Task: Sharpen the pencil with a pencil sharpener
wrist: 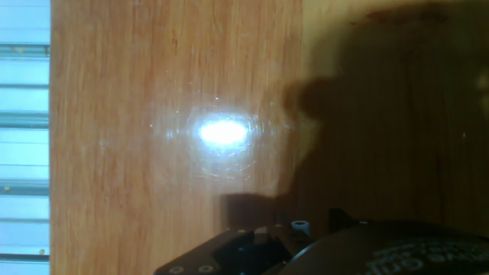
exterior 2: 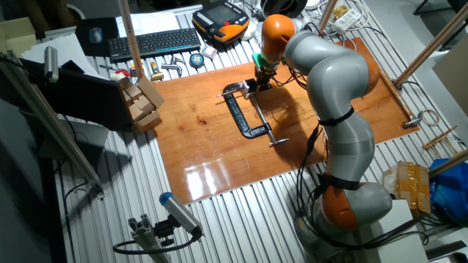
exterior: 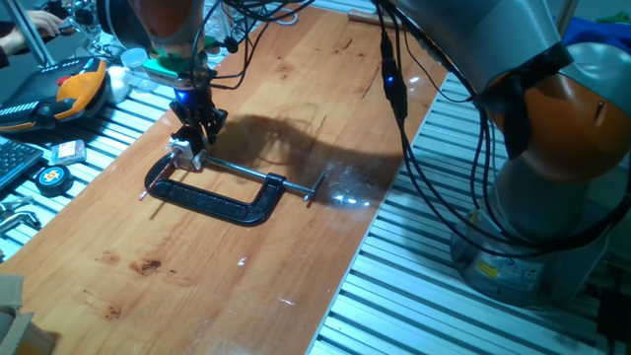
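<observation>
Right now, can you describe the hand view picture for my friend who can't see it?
A wooden board fills the picture, with a bright spot of light near the middle and a big dark shadow covering the right side. A bit of black robot hardware pokes in at the bottom, and ribbed metal table shows at the left edge.

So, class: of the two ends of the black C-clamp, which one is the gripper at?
The closed frame end, where the gripper sits above the small silvery block; the screw-handle end lies apart.
</observation>
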`<action>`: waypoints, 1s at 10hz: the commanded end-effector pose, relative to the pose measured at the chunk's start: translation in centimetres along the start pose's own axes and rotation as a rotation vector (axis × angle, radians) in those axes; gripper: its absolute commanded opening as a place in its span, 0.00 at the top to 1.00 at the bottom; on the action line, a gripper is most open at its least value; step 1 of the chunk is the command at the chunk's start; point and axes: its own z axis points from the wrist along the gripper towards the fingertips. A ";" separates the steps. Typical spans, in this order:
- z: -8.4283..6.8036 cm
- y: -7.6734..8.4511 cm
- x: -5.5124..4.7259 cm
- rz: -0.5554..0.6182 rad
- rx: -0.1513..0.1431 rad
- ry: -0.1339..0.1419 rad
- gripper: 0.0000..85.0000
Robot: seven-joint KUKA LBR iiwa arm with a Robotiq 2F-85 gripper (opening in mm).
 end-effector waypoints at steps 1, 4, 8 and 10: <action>0.1 -0.1 0.0 0.002 0.000 0.001 0.60; 0.2 -0.5 0.0 0.005 0.003 0.006 0.60; -0.2 -1.1 0.0 0.006 0.011 0.003 0.60; -0.1 -1.3 0.0 0.005 0.012 0.002 0.60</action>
